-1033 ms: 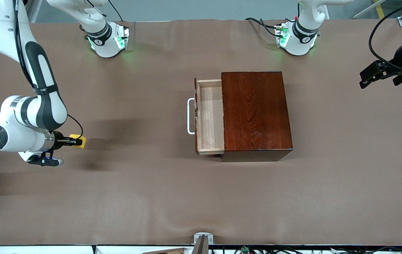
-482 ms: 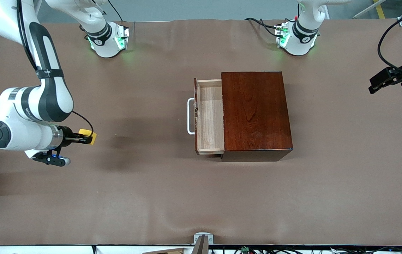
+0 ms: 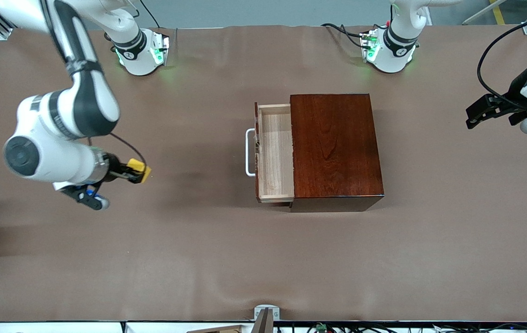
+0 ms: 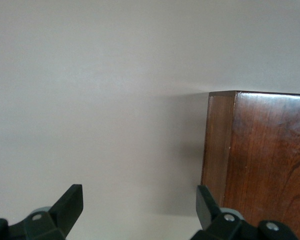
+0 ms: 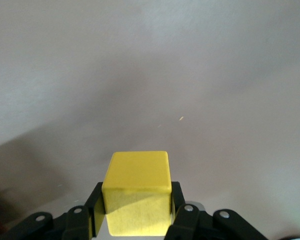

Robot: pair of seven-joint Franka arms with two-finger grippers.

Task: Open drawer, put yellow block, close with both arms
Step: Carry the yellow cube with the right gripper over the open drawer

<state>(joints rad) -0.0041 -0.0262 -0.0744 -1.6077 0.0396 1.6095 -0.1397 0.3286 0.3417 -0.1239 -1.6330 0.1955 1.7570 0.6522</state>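
Your right tool is clamped on the yellow block, holding it up over bare bench toward the right arm's end, well apart from the drawer. The drawer stands pulled partway out of its dark box, white handle facing the right arm's end. Your left tool hangs over the bench at the left arm's end with its fingers spread wide, holding nothing.

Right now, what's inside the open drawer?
The exposed part of the drawer shows only bare pale wood. The rest is covered by the box. The yellow block is in the right gripper.
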